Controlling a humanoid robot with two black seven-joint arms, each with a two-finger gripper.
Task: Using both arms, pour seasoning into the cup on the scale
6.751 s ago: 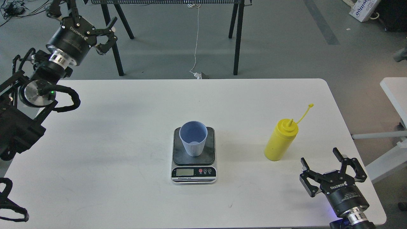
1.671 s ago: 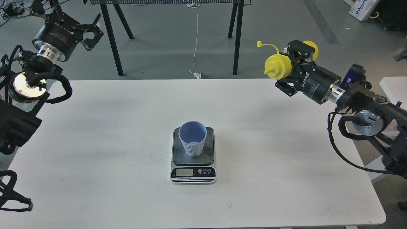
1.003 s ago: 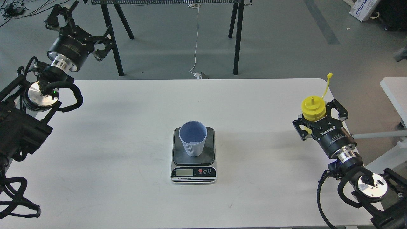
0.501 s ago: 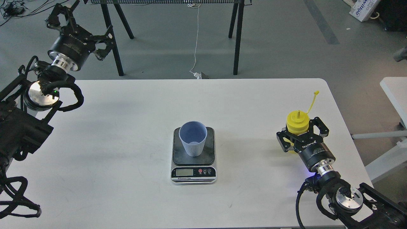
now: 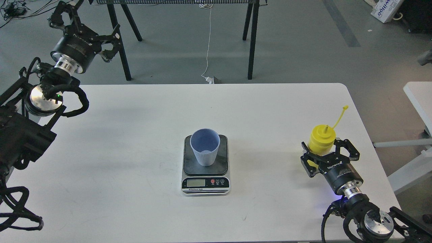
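Note:
The light-blue cup (image 5: 205, 151) stands upright on the dark plate of the scale (image 5: 206, 184) at the table's middle. My right gripper (image 5: 328, 151) is at the table's right side, its fingers closed around the lower part of the yellow seasoning bottle (image 5: 322, 141). The bottle is upright, nozzle up, with its tethered cap (image 5: 345, 108) sticking up to the right. Its base is hidden behind the gripper. My left gripper (image 5: 88, 21) is open and empty, raised beyond the table's far left corner.
The white table (image 5: 135, 135) has its right edge close to the bottle. A second white table (image 5: 420, 98) stands off to the right. Black trestle legs (image 5: 251, 40) and a white cable (image 5: 207, 44) are on the floor behind.
My right gripper carried the bottle from high at the back right, turned it upright, and brought it down to the table's right side. My left gripper barely moved.

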